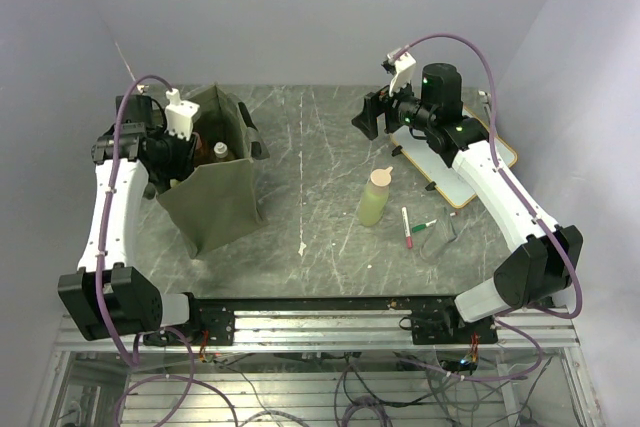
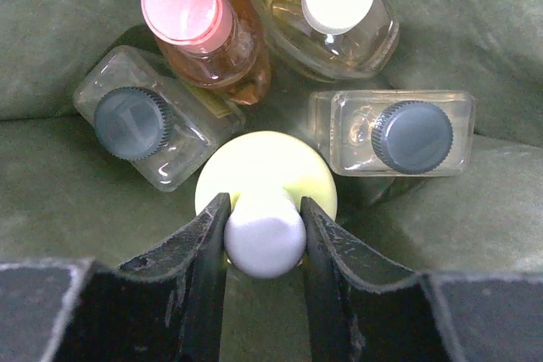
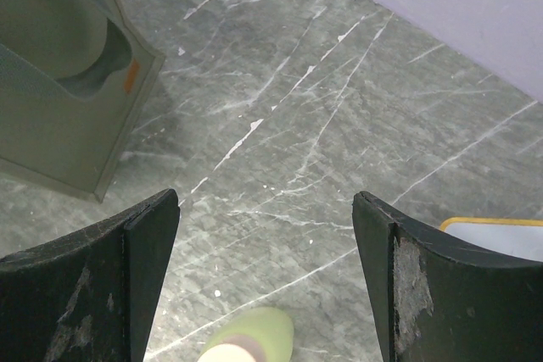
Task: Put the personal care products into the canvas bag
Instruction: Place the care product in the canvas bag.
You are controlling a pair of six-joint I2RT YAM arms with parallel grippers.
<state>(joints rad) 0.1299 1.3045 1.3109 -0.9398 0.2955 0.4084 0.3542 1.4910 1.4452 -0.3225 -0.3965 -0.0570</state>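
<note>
Marbled surface (image 1: 320, 147) below.
My left hand (image 2: 265, 209) is pointing down into the canvas bag (image 1: 215, 202), grasping a yellow-green bottle (image 2: 271, 163); right hand (image 3: 265, 209) hovering released.

The canvas bag (image 1: 215, 197) stands at the left of the counter (image 1: 320, 137). Inside it, four bottles (image 2: 339, 6) cluster behind a fifth bottle (image 2: 265, 171), which sits between the left pincer (image 2: 265, 209) fingers. A sixth bottle (image 1: 375, 197) stands right of centre. Marker pens (image 1: 407, 227) lie just right of it, with the whiteboard (image 1: 447, 180) behind them.
</note>
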